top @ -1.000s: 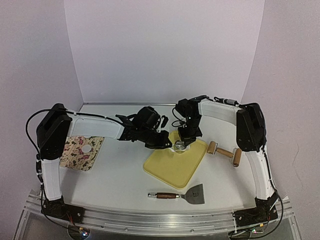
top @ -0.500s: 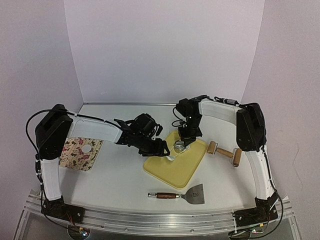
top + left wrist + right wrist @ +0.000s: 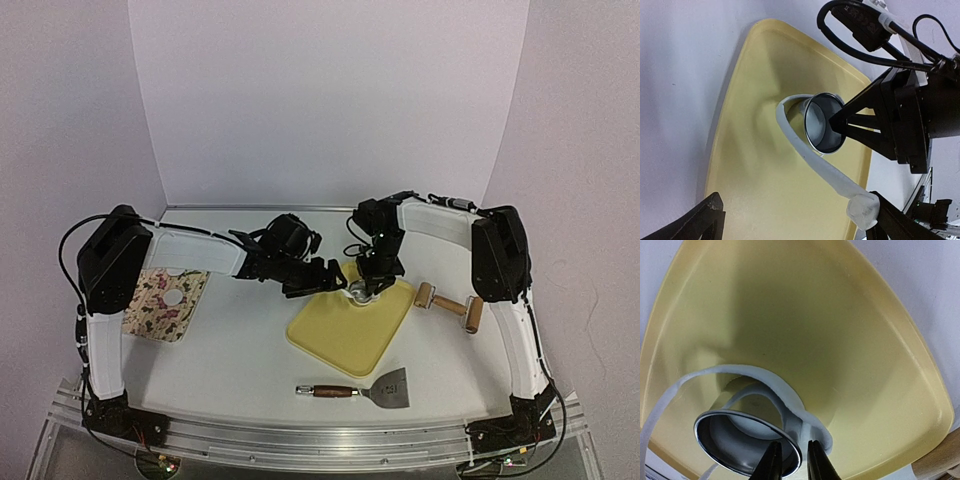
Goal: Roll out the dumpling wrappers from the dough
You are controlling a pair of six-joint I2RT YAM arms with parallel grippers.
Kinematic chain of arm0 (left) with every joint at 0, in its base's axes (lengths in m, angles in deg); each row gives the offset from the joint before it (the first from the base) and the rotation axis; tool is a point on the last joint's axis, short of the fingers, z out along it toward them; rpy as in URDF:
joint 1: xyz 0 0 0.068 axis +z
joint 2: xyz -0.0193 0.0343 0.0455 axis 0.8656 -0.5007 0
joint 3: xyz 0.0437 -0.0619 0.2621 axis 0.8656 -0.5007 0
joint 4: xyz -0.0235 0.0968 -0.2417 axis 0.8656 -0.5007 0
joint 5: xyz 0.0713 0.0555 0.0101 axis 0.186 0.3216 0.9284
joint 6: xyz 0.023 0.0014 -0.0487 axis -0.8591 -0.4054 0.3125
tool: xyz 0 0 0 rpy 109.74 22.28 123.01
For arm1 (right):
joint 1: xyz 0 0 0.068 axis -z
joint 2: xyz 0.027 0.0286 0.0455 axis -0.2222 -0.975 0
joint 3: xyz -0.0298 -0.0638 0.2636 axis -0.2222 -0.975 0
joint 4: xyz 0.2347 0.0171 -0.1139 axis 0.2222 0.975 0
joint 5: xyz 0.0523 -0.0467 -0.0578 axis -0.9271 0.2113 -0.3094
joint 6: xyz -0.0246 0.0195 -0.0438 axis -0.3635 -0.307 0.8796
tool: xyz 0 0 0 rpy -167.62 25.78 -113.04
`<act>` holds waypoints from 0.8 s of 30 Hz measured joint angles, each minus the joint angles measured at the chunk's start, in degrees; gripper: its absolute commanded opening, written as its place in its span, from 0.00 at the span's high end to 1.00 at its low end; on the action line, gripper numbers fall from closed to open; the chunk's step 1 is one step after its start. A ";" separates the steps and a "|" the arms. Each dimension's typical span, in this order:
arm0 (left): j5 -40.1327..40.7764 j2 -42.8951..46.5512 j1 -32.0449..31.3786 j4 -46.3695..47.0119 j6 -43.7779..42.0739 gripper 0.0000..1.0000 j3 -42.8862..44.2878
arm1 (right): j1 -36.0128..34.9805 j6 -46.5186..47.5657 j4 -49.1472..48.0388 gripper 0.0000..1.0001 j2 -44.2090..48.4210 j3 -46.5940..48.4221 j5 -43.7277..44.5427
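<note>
Yellow board (image 3: 755, 165), left wrist view: spread below the left gripper (image 3: 797, 217), whose fingers stand wide apart and clamp nothing.
Metal ring (image 3: 824, 122): ahead of the left fingers, pinched at its rim by the right gripper (image 3: 837, 122).
Dough trim (image 3: 810, 160): white strip arcing from the ring back to one left fingertip, its lumped end touching that tip.
Risk: probably sticky enough to cling to that fingertip; any pull away likely to stretch or snap the strip, or tug the ring sideways.

Right wrist view, grip: fingers closed on the ring's wall.
Dumpling wrapper (image 3: 747, 427): pale disc inside the ring, just ahead of the right fingertips, seemingly flat on the board.
Trim: looped round the ring, touching its outer wall right beside the fingertips.
Risk: soft disc likely to stick inside the ring and rise, fold or tear on lifting; trim perhaps not cut fully free, so able to drag the disc's edge.

Top view, grippers: both low at the board's far corner, just beside each other.
Floral mat (image 3: 150, 310): well apart, outward of the left gripper, bearing a small white disc (image 3: 173, 297), perhaps a finished wrapper.
Rolling pin (image 3: 450, 303): outward of the right gripper.
Scraper (image 3: 368, 390): toward the arm bases.
Surface: smooth white table (image 3: 240, 350).
Room: plain pale lilac walls (image 3: 330, 100) on three sides.
</note>
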 measured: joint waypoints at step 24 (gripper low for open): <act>-7.21 -0.09 0.01 4.13 -1.82 0.36 0.52 | 4.11 0.49 -0.25 0.49 10.04 -2.42 -3.05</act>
